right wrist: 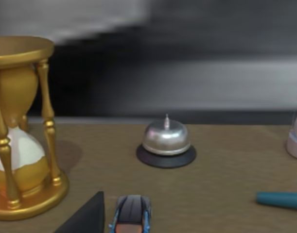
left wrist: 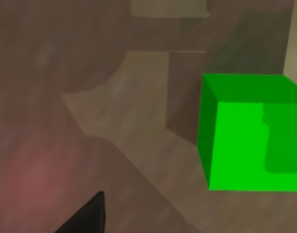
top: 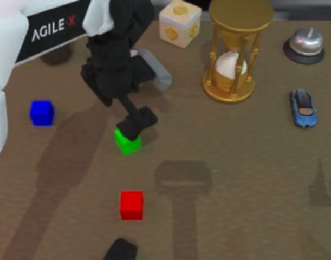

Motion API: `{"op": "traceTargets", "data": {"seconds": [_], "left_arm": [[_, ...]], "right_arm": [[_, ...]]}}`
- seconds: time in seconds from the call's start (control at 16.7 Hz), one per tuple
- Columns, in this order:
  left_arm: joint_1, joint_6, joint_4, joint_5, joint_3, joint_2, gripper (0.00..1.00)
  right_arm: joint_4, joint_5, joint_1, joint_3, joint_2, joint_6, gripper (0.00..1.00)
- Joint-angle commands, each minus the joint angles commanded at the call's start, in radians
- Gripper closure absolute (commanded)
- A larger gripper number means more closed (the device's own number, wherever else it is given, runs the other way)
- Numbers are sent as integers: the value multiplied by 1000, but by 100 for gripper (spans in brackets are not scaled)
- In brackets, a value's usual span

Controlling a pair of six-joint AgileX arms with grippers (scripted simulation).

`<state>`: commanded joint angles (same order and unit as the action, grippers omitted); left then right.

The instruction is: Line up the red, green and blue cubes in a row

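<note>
Green cube (top: 127,142) under left gripper (top: 136,125), finger state unclear; red cube (top: 131,205) at 6 o'clock, blue cube (top: 41,112) at 9.

White left arm (top: 5,65), black "AGILE X" band, black tool (top: 134,125).

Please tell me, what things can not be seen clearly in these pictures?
- Left gripper: in the top view its own black body covers the fingertips over the green cube, so its grip is unclear.
- Left wrist view: the green cube is cut by the edge.
- Right gripper: absent from the top view; the right wrist view shows only one dark tip.
</note>
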<state>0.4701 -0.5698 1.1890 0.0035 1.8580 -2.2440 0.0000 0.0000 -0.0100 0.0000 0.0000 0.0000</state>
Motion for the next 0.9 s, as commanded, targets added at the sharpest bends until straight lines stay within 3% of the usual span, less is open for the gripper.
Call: {"op": "traceTargets", "data": {"seconds": [0.36,0.66,0.9], "left_arm": [[1,0,-218,1,-148,-62,0],[1,-1,-230,1,-158,-68,0],[1,-1,-230,1,-158,-68,30]], "right_arm": [[0,0,0,0,0,0,0],[0,0,0,0,0,0,0],[0,0,0,0,0,0,0]]}}
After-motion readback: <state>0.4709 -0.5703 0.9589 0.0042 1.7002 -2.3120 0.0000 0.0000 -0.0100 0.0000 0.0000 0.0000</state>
